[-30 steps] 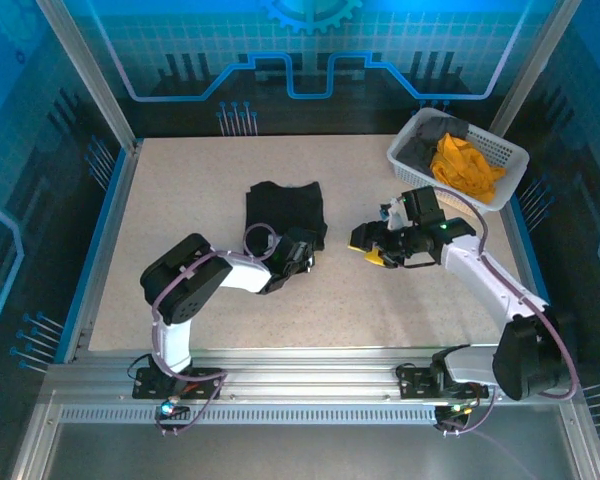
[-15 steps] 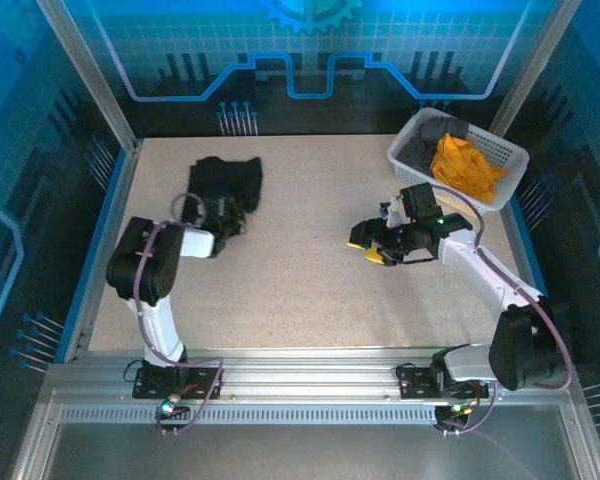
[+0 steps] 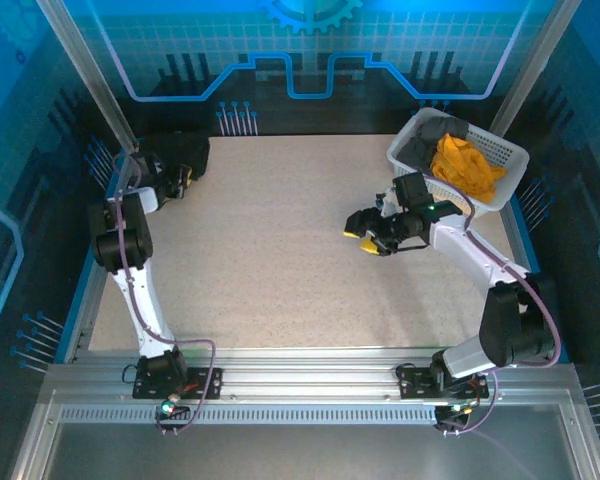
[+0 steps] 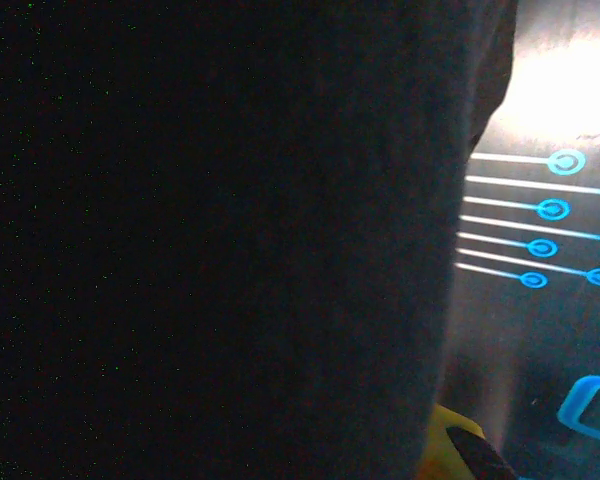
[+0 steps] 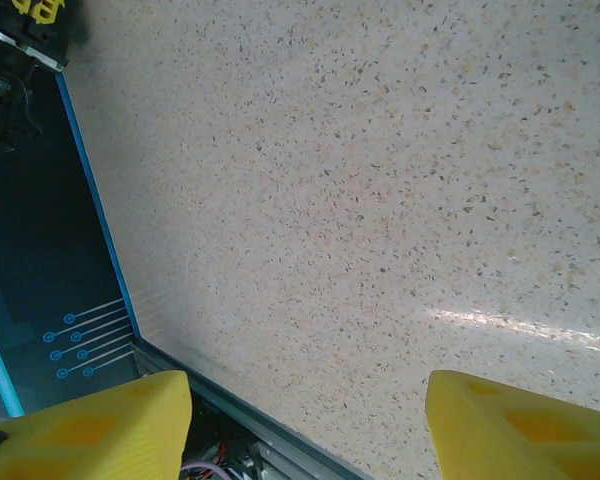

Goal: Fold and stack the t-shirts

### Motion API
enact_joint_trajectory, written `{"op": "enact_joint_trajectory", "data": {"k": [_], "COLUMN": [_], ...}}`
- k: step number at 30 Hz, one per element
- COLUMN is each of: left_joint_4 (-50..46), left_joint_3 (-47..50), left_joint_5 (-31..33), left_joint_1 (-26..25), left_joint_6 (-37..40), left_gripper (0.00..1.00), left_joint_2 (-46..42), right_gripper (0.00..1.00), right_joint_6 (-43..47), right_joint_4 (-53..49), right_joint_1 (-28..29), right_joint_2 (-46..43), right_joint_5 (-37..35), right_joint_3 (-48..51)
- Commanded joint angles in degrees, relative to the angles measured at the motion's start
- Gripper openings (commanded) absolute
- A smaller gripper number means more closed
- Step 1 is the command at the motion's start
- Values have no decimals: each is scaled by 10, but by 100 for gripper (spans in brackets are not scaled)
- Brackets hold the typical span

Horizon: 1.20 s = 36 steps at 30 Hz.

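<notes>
Left gripper [image 3: 173, 178] at far-left corner of table [image 3: 280, 260], jaws pinching black t-shirt [image 3: 185, 152], folded up there. Cloth [image 4: 210, 240] hangs across my left wrist camera, 1 yellow fingertip [image 4: 448, 452] at its lower edge. Right gripper [image 3: 365, 240] [image 5: 305, 415] hovers over bare tabletop, jaws spread wide, near white basket [image 3: 507, 155]. Basket holds 2 shirts: orange-yellow t-shirt [image 3: 465, 165], dark grey t-shirt [image 3: 430, 140] just behind it.

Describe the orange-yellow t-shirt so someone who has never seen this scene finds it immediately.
Start at the far right corner of the speckled table, where a white lattice basket sits. Inside it lie two crumpled shirts; the orange-yellow t-shirt is the bright one, beside the dark grey t-shirt.
</notes>
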<state>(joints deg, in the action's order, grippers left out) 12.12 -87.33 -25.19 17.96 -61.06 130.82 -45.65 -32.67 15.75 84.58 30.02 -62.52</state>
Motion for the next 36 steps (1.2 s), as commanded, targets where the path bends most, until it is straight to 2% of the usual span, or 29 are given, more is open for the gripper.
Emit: {"op": "enact_joint_trajectory", "data": {"k": [1,2,5,7,9,10,11,12,13,14,19,23,24,26,28,29,30,31,33,34,36], "left_joint_4": [-65,-64,-56,-57,-72,-80,-93,-104,-112,-122,-146,-226,-270,-369,-436,-442,-422,-362,-211,-152,-71], "left_joint_3": [-16,-15,1,19,37,46,58,73,88,110,248,330,345,363,402,425,457,498,591,629,681], "left_joint_5": [-28,-29,-30,-17,-6,-1,4,12,20,37,135,223,283,470,691,738,764,772,744,728,648], "left_joint_1": [4,4,1,-7,-21,-28,-43,-56,-70,-87,-184,-263,-289,-351,-412,-418,-418,-417,-411,-401,-348], "left_joint_6": [61,61,53,57,71,76,79,83,85,84,52,90,111,130,132,153,201,296,469,500,513], "left_gripper": [0,0,30,45,66,70,95,99,99,99,99,99,99,99,99,99,99,99,99,99,99], "left_joint_2": [3,2,-19,-53,-100,-119,-146,-174,-200,-231,-393,-522,-564,-640,-713,-741,-772,-800,-842,-856,-859], "right_gripper": [65,64,65,65,67,68,71,75,97,100,100,100,100,100,100,100,100,100,100,100,100], "right_joint_6": [-7,-5,5,10,13,14,16,17,17,17,16,82,93,106,150,174,205,243,316,334,358], "right_joint_4": [1,-1,-9,-11,-14,-17,-17,-17,-14,-13,-37,-49,-56,-58,12,64,141,227,344,359,364], "right_joint_1": [9,10,12,11,10,10,10,9,7,4,-29,-33,-34,-36,-41,-41,-39,-35,-29,-35,-44], "right_joint_2": [15,19,30,31,27,23,17,10,5,1,-16,-63,-68,-81,-115,-139,-163,-180,-181,-168,-138], "right_joint_5": [-2,-1,-9,-20,-42,-59,-77,-97,-111,-125,-213,-356,-392,-500,-563,-585,-612,-642,-691,-681,-653], "right_joint_3": [-25,-29,-44,-51,-56,-59,-59,-60,-59,-60,-63,-53,-49,-28,38,80,138,200,283,301,309]}}
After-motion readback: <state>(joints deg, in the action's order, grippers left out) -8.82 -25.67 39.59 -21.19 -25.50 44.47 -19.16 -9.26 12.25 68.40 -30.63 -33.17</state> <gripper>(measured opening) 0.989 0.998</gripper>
